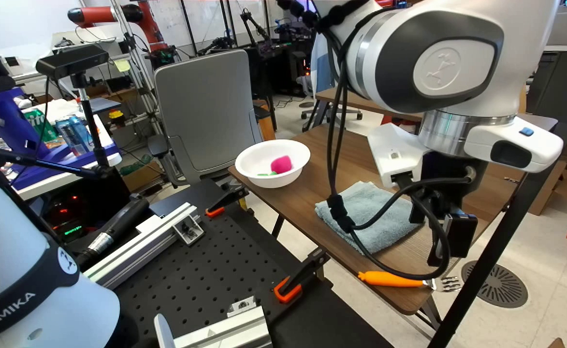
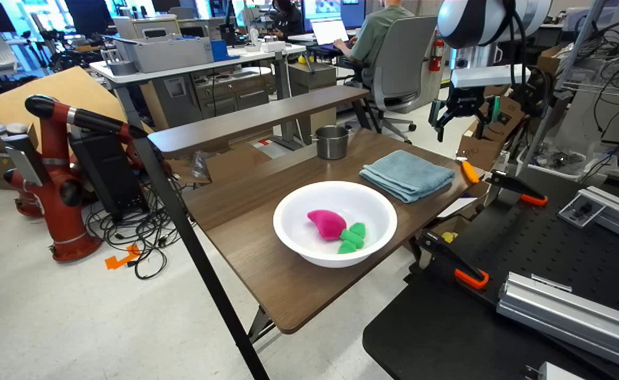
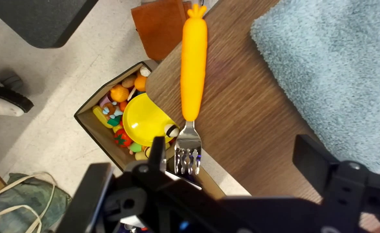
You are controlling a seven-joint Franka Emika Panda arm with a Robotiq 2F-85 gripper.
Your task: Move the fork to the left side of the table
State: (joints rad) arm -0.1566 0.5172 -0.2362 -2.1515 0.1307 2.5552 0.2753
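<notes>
The fork (image 1: 393, 279) lies at a corner of the brown wooden table (image 1: 298, 198), orange handle on the wood and silver tines past the edge. It also shows in an exterior view (image 2: 469, 172) and in the wrist view (image 3: 193, 69), where its handle crosses the corner. The table shows there too (image 3: 238, 110). My gripper (image 2: 459, 132) is open and empty, raised above that end of the table. In the wrist view, its spread fingers (image 3: 230, 152) have the fork's tines near the left finger, with nothing between them held.
A folded blue-grey towel (image 2: 409, 177) lies beside the fork. A white bowl (image 2: 288, 232) with pink and green toys and a metal pot (image 2: 332, 143) stand on the table. Orange-and-black clamps (image 2: 473, 278) sit on the black perforated board (image 1: 235, 261). A toy box (image 3: 94, 129) is below the corner.
</notes>
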